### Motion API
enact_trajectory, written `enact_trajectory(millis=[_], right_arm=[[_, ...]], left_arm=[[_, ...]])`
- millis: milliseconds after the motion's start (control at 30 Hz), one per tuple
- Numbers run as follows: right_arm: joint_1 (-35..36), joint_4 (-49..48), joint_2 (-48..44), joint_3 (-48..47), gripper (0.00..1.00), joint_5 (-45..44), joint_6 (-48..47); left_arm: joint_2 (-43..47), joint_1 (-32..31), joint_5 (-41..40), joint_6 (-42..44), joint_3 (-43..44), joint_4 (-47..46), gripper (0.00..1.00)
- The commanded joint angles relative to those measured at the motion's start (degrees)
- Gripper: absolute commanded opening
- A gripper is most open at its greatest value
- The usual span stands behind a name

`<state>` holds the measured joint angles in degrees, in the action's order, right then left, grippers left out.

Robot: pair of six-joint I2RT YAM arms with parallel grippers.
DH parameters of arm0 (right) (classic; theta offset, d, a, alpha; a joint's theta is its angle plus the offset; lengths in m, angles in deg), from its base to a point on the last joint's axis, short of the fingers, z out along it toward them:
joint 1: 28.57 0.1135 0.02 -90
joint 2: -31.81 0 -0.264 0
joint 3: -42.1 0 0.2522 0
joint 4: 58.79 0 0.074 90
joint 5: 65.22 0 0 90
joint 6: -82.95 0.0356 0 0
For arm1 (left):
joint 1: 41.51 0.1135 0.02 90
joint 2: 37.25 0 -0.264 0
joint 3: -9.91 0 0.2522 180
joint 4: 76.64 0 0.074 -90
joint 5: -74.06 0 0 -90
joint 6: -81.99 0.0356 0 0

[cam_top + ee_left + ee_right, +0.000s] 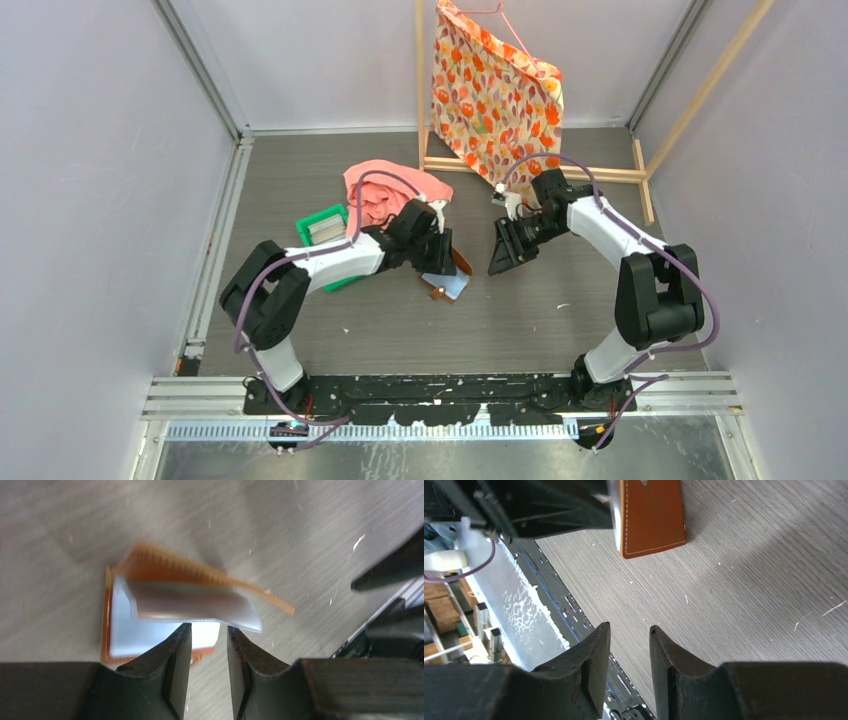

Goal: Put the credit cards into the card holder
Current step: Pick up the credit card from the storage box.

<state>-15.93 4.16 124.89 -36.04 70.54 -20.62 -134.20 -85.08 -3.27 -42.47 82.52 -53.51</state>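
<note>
Brown leather wallet open on the grey wood-grain surface, near its middle. Pale grey pockets inside, orange-brown stitched edge, one flap lifted and blurred. Left fingers narrowly parted, empty, just above the wallet's near edge. Right fingers likewise narrow, holding nothing, over bare surface close to the wallet's brown outer corner.

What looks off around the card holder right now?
The card holder under the left gripper lies open, but one flap stands half-raised, curling over the pale pockets rather than flat. That view is blurred. Nothing looks spilled or damaged.
</note>
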Motion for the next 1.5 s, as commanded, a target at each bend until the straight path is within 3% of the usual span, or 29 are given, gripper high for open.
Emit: enact_trajectory(millis=[0,200,433,867,1467], right_arm=[[0.4,2.0,-5.5,-2.2,0.4,1.3,-5.0],[0.4,0.8,-8.9,-1.7,0.4,-0.7,-5.3],[0.4,1.4,-9.8,-1.8,0.4,-0.7,-6.0],[0.4,1.5,-17.1,-0.3,0.43,7.1,-10.1],[0.6,5.2,-19.9,0.9,0.46,13.1,-18.0]], left_arm=[[-6.2,0.6,-2.3,2.5,8.6,-0.2,0.34],[-16.1,0.6,-1.7,4.6,17.9,2.8,0.32],[-21.5,0.3,2.9,4.7,18.8,1.8,0.3],[-8.3,-1.3,5.1,7.9,3.0,-5.4,0.34],[2.5,-1.5,4.4,8.5,0.4,-7.9,0.47]])
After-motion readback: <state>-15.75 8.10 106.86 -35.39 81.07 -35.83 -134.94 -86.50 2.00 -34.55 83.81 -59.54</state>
